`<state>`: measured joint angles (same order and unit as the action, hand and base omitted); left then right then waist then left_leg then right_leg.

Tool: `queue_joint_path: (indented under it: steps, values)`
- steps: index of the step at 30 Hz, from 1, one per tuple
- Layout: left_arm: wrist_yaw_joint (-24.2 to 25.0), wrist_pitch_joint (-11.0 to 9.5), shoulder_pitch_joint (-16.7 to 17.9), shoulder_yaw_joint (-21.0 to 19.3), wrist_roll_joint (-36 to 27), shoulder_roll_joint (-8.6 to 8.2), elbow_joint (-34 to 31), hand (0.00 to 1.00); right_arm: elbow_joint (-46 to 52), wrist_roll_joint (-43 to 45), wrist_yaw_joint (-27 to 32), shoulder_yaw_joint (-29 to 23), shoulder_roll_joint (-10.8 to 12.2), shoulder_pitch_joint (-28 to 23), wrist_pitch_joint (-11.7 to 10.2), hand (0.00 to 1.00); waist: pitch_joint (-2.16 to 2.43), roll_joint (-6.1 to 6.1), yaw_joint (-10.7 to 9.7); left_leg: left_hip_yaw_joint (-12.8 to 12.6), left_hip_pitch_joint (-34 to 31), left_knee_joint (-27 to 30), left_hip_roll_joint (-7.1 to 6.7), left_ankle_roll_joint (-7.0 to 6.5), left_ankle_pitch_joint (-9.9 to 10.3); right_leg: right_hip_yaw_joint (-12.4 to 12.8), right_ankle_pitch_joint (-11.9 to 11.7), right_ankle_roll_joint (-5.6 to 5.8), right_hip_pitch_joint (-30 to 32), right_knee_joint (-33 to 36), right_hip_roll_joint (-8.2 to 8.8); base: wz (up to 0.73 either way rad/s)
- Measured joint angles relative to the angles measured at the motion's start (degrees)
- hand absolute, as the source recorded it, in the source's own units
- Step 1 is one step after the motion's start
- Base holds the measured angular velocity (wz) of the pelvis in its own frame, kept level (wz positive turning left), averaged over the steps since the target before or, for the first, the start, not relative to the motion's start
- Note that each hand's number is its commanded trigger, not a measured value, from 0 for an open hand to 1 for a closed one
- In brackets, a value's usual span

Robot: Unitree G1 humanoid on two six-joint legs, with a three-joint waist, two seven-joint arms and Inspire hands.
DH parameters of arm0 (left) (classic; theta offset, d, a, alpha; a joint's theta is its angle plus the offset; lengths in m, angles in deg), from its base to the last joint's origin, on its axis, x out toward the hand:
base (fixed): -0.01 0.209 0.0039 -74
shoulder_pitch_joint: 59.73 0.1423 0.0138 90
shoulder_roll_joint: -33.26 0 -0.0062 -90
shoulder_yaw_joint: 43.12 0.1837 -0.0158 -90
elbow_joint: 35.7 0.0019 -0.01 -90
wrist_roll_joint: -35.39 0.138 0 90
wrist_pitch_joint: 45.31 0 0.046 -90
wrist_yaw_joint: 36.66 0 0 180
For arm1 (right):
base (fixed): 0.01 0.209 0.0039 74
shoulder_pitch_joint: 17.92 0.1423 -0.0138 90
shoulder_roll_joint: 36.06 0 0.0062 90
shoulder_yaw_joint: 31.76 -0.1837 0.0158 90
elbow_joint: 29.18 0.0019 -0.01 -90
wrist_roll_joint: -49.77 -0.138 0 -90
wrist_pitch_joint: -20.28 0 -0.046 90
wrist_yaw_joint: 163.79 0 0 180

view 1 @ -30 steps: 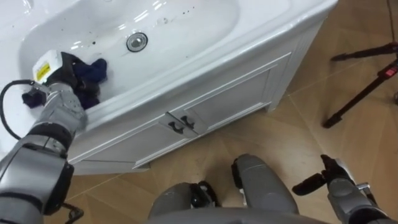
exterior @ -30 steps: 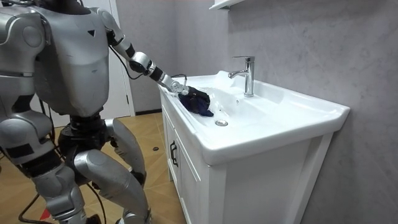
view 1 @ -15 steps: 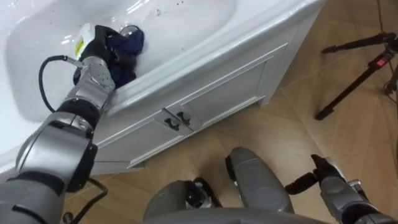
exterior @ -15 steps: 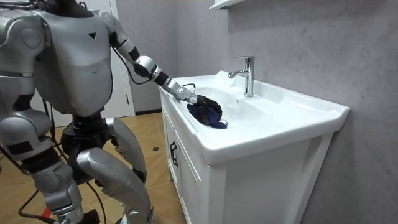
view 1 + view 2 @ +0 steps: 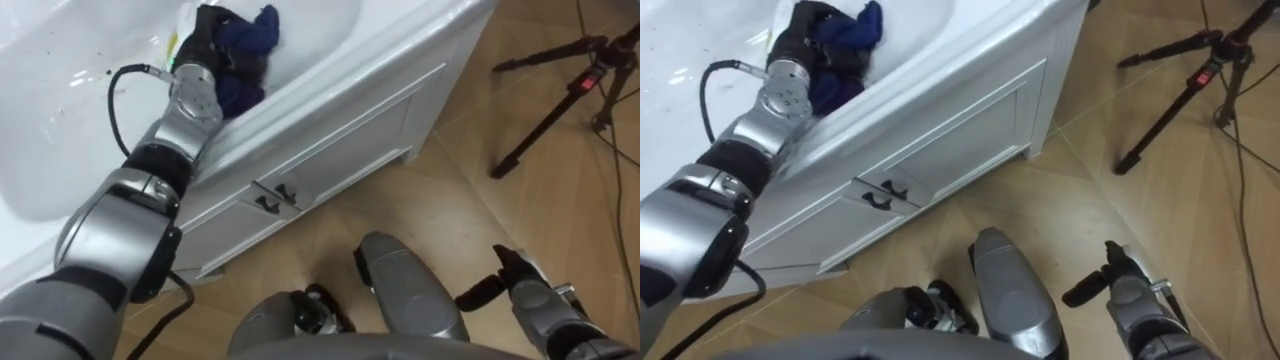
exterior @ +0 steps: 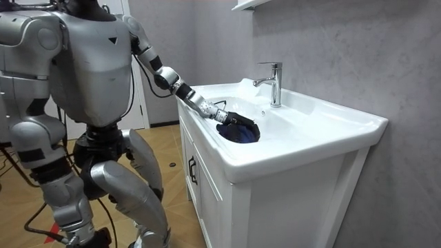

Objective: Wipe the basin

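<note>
A dark blue cloth (image 5: pixel 252 32) lies bunched inside the white basin (image 5: pixel 60 110), close to its front wall. My left hand (image 5: pixel 205 42) is on the cloth, fingers curled into it, with the arm reaching over the front rim. In the room view the cloth (image 6: pixel 241 132) sits mid-bowl, in front of the faucet (image 6: pixel 273 81), and the left hand (image 6: pixel 231 118) holds its far side. The drain is hidden under the cloth. My right hand (image 5: pixel 505 288) hangs low by my side, relaxed and holding nothing.
The basin tops a white cabinet (image 5: pixel 330 150) with two doors and dark handles (image 5: pixel 268 199). A black tripod (image 5: pixel 560 90) stands on the wooden floor to my right. I stand at the cabinet's front corner, leaning slightly over it. A grey wall backs the basin.
My left hand has swept the cloth along the bowl, toward the room view's right, from the far end to over the drain. The eye views have shifted with my head.
</note>
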<state>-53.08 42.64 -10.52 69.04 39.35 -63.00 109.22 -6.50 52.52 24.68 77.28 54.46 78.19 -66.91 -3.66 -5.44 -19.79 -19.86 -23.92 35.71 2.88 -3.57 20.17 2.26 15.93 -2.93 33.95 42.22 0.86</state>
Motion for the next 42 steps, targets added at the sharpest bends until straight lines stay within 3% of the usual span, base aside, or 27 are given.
queue_joint_path:
  steps: [9, 14, 18, 21, 27, 31, 35, 37, 39, 42]
  values:
    - [-2.24, -1.02, -0.01, 3.65, 4.73, -1.89, -7.67, 1.0, -1.53, -1.85, -1.37, -0.15, -0.11, 0.6, -1.52, 0.0, -0.22, -1.02, 0.01, -0.1, -0.59, -0.18, 0.34, -0.7, 0.45, -1.48, 0.24, 0.7, -0.55, -1.5, 0.61, 0.09]
    - [-3.23, -1.59, 0.0, 4.86, 8.2, -0.84, -9.33, 1.0, -3.28, -12.42, -3.36, -0.23, -0.13, 0.48, -2.76, 0.0, -0.25, -1.99, 0.05, -0.3, -0.47, -0.59, 0.17, -0.74, 0.47, -1.3, 0.33, 0.81, -0.48, -1.42, 0.84, 0.0]
    - [-3.11, -2.25, 0.03, 4.58, 14.51, -0.17, -11.45, 1.0, -7.24, -27.35, -7.38, -3.95, -0.29, 0.18, -2.71, 0.0, -0.23, -2.03, 0.02, -0.37, 0.18, -1.01, 0.11, -0.64, 0.41, -1.06, 0.35, 0.8, -0.98, -1.74, 0.65, -0.01]
    - [-2.93, -3.13, 0.02, 4.53, 19.15, 0.71, -12.04, 1.0, -10.71, -31.02, -11.24, -6.42, -1.0, -1.56, -2.78, 0.0, -0.21, -2.05, -0.59, -0.48, 1.67, -1.87, 0.09, -0.57, 0.38, -1.1, 0.41, 0.8, -2.54, -2.48, 0.61, -0.01]
    - [-1.1, -3.96, 0.03, 4.57, 20.72, 3.59, -10.28, 1.0, -13.21, -28.63, -14.8, -7.91, -3.32, -5.07, -0.57, 0.0, -0.27, -1.29, -0.98, -1.97, 5.54, -4.34, -0.69, -0.36, 0.22, 0.14, 0.77, 1.09, -4.84, -2.72, 0.61, -0.12]
    - [0.37, -3.94, 0.11, 4.56, 25.67, 6.72, -7.25, 1.0, -13.17, -23.13, -16.36, -9.05, -3.2, -7.5, 0.51, 0.0, 0.25, 0.12, -0.66, -1.89, 7.87, -6.2, -1.05, 0.15, -0.3, 0.22, 0.84, 0.96, -6.86, -3.7, 0.46, -0.02]
    - [0.93, -3.39, 0.6, 4.51, 31.69, 9.14, -5.59, 1.0, -12.84, -19.81, -17.21, -9.07, -3.59, -10.55, 1.03, 0.0, 0.77, 0.36, 1.38, -1.5, 10.68, -8.27, -0.55, 0.83, -0.71, -0.03, 0.18, 0.65, -10.27, -6.89, -0.92, -0.05]
    - [0.93, -3.12, 0.65, 3.32, 34.58, 10.66, -2.42, 1.0, -12.93, -15.74, -17.42, -9.28, -3.41, -11.86, 1.52, 0.0, 1.78, 0.33, 2.37, -0.88, 12.89, -9.53, -0.3, 1.41, -1.21, -0.26, -0.69, 0.28, -13.22, -9.9, -1.43, 0.0]
    - [0.9, -1.88, 1.65, 0.57, 35.69, 11.65, -0.39, 1.0, -13.21, -14.24, -17.43, -10.6, -3.33, -12.44, 2.02, 0.0, 2.1, 0.3, 3.03, -0.34, 15.06, -10.22, 0.08, 1.57, -1.29, -0.54, -0.88, 0.06, -15.93, -11.7, -1.99, -0.1]
    - [1.16, 0.15, 6.52, -1.99, 36.81, 13.91, -0.04, 1.0, -12.7, -13.64, -17.92, -12.54, -3.35, -13.62, 2.38, 0.0, 2.74, 0.17, 3.52, -0.21, 18.13, -12.13, 0.34, 1.98, -1.53, -0.79, -1.0, -0.12, -19.32, -14.09, -2.48, 0.0]
